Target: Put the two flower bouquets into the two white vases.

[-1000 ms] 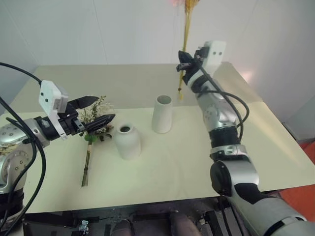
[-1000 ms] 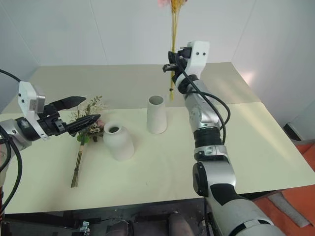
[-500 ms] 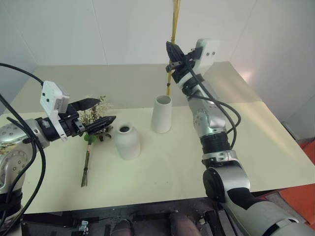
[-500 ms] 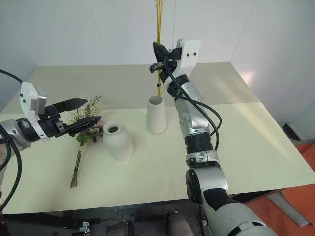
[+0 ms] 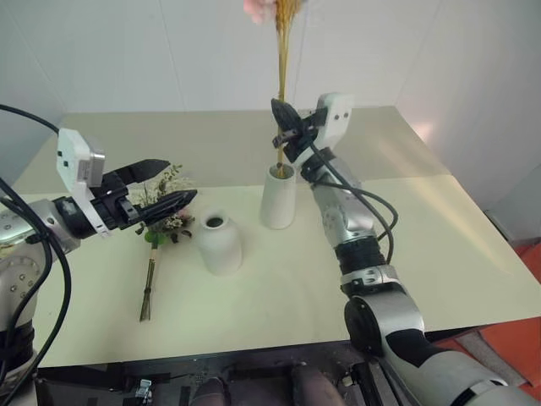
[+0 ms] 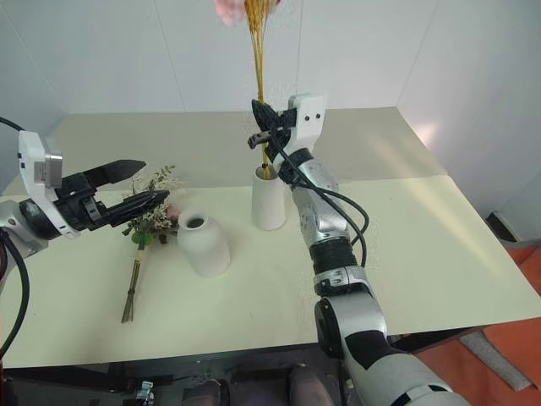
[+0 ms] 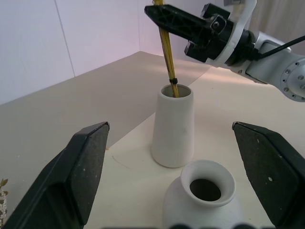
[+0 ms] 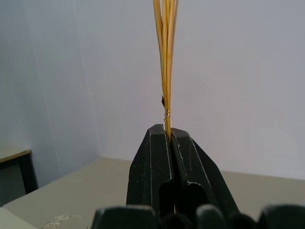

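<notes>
Stalks of the golden-yellow bunch [image 5: 281, 76] stand nearly upright, lower ends inside the tall vase's [image 5: 277, 199] mouth, pink flower topmost, clamped by the right pincer [image 5: 282, 134]. Left pincer [image 5: 165, 184] gapes wide, empty, above the bushy bouquet [image 5: 161, 222] lying lengthwise on the desk [image 5: 439, 237].

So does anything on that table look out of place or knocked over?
Only the bushy bouquet, which lies flat on the table beside the short vase rather than standing in it. Both vases are upright; the yellow stalks already dip into the tall vase.
</notes>
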